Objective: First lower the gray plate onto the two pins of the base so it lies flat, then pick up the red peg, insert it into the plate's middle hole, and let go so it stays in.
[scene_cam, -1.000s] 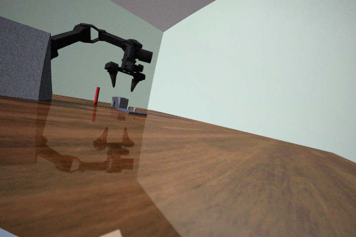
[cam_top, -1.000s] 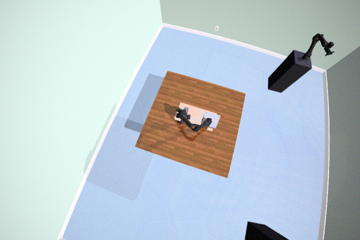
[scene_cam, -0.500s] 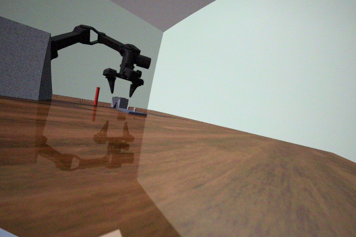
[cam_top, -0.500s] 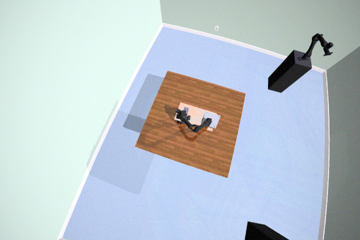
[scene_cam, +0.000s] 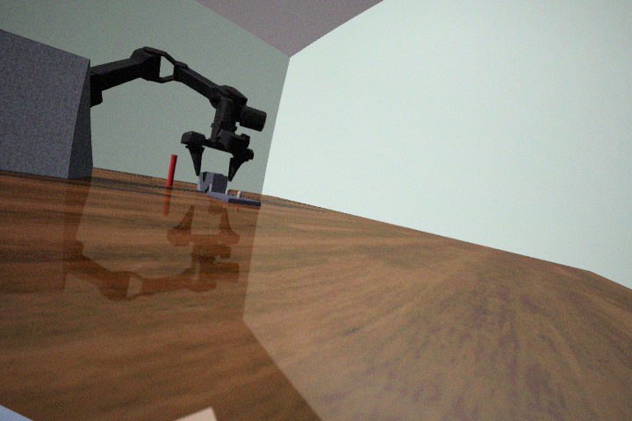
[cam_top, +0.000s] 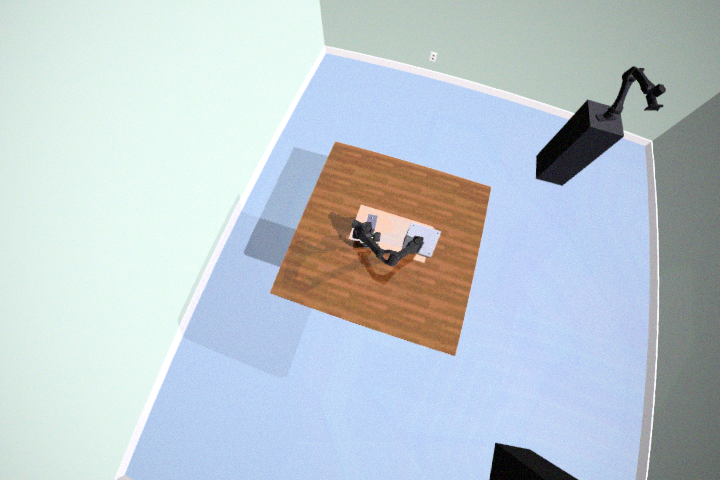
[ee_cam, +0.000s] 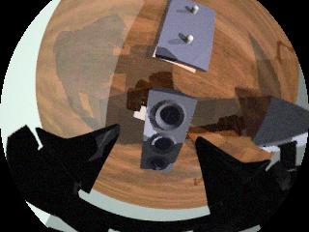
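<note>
The gray plate is a thick block with three round holes facing the wrist camera. It stands on the table beside the base, off the pins. The flat gray base bears two upright silvery pins, both bare. The red peg stands upright, left of the plate in the exterior view; I cannot make it out in the wrist view. My gripper is wide open and points down. Its fingertips appear on either side of the plate, near its top, and hold nothing.
The arm's box-shaped pedestal stands to one side. A pale rectangle shows around the work area on the wooden table. Another black arm stands on a dark pedestal far off.
</note>
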